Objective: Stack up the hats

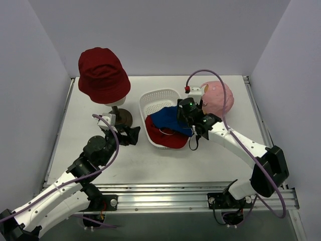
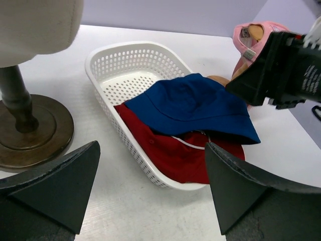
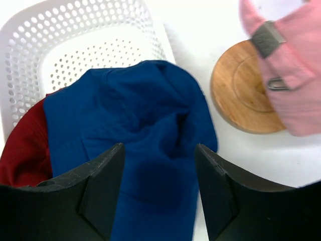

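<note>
**Table** point(image 1: 150, 165): white, walled on three sides; it carries everything below.

**Basket** point(image 1: 156, 102): white, perforated, mid-table. Two hats lie in its near half; the far half is bare.

**Dark red hat** point(image 1: 103, 75): a bucket hat, far left, seated on a cream head point(image 2: 35, 25) with a brown stand point(image 2: 30, 130). It appears to be the start of the stack.

**Pink cap** point(image 1: 220, 98): far right, just beside the basket, over a round wooden base point(image 3: 246, 95).

**Blue hat** point(image 1: 168, 119): a bucket hat, crumpled, lying on the red cap, its brim hanging over the basket's right rim.

**Red cap** point(image 1: 163, 138): at the bottom of the basket, mostly covered by the blue hat.

**Right gripper** point(image 3: 158, 150): directly over the blue hat, jaws partly apart, no fabric seen pinched between them.

**Left gripper** point(image 2: 150, 150): near the stand, facing the basket, jaws spread wide and empty.

**Step in hand (judged):** picking up the blue hat, with the grasp not yet made.

**Next move calls for:** lowering onto a fold of the crown, closing, and lifting straight up so the red cap stays behind. The hat then likely goes left onto the dark red hat.
</note>
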Controlling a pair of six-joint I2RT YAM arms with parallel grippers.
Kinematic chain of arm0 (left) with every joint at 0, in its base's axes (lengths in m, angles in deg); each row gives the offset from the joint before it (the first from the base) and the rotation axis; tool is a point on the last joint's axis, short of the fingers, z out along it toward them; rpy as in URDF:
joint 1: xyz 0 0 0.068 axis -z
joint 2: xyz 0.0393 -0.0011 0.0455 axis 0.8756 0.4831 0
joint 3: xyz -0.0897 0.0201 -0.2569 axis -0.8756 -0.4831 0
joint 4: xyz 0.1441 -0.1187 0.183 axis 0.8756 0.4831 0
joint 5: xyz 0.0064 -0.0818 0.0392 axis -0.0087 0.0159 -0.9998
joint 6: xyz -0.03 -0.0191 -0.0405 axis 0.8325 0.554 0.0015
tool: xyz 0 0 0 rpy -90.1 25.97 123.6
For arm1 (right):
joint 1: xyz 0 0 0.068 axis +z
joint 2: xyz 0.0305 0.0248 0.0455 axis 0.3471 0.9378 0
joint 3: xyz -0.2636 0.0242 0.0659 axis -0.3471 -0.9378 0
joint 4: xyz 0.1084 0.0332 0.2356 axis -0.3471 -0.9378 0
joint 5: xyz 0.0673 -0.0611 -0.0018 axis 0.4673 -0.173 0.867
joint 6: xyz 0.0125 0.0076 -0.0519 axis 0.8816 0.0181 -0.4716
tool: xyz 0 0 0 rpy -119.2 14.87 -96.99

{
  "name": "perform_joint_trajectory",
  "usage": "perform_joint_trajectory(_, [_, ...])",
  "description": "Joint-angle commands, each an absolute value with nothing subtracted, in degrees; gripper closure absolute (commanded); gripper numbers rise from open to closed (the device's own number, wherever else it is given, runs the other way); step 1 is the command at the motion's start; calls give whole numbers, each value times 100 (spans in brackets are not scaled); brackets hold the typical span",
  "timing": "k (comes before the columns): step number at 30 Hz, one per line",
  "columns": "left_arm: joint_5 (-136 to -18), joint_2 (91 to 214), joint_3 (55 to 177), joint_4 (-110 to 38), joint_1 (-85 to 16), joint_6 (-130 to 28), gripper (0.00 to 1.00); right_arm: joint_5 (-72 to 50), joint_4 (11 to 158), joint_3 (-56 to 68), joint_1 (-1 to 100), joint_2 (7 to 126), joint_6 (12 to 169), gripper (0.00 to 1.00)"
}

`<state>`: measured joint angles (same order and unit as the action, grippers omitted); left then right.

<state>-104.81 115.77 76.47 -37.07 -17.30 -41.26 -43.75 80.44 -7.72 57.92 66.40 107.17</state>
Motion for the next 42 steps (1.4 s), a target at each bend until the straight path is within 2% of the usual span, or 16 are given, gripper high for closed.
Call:
perform_joint_trajectory(1, [-10895, 11393, 7659, -3917, -1699, -4226, 6, -4135, 7807, -586, 5793, 7026, 10865, 47])
perform_joint_trajectory(5, [-11056, 11121, 7580, -3872, -1708, -4190, 6, -3984, 8071, -868, 5793, 7185, 11023, 51])
perform_joint_trajectory(8, [-11072, 10918, 7466, -3925, -1699, -4182, 6, -4002, 8088, -815, 5802, 7141, 11023, 63])
perform_joint_trajectory(10, [-11169, 10874, 7431, -3925, -1699, -4182, 6, -4002, 8036, -588, 5802, 7080, 10849, 73])
perform_joint_trajectory(11, [-11248, 10882, 7448, -3899, -1699, -4190, 6, -3985, 8001, -482, 5802, 7062, 10769, 91])
perform_joint_trajectory(12, [-11275, 10909, 7457, -3881, -1699, -4190, 6, -3976, 7905, -351, 5810, 7053, 10690, 100])
perform_joint_trajectory(17, [-11284, 10997, 7527, -3820, -1699, -4208, 6, -4063, 7562, 713, 5942, 7044, 10145, 100])
perform_joint_trajectory(23, [-10415, 10900, 7685, -3854, -1690, -3848, 6, -4951, 7596, 952, 6267, 6764, 9854, 100])
perform_joint_trajectory(29, [-9380, 11172, 8299, -3680, -1690, -2672, 6, -5408, 8316, 241, 6618, 6122, 10354, 100])
perform_joint_trajectory(34, [-8613, 11866, 9064, -3416, -1690, -2082, 6, -5558, 9369, -1085, 7102, 5675, 11197, 100])
perform_joint_trajectory(42, [-8744, 11595, 8021, -3626, -1690, -1458, 6, -5786, 9968, -2229, 8076, 5322, 11796, 100])
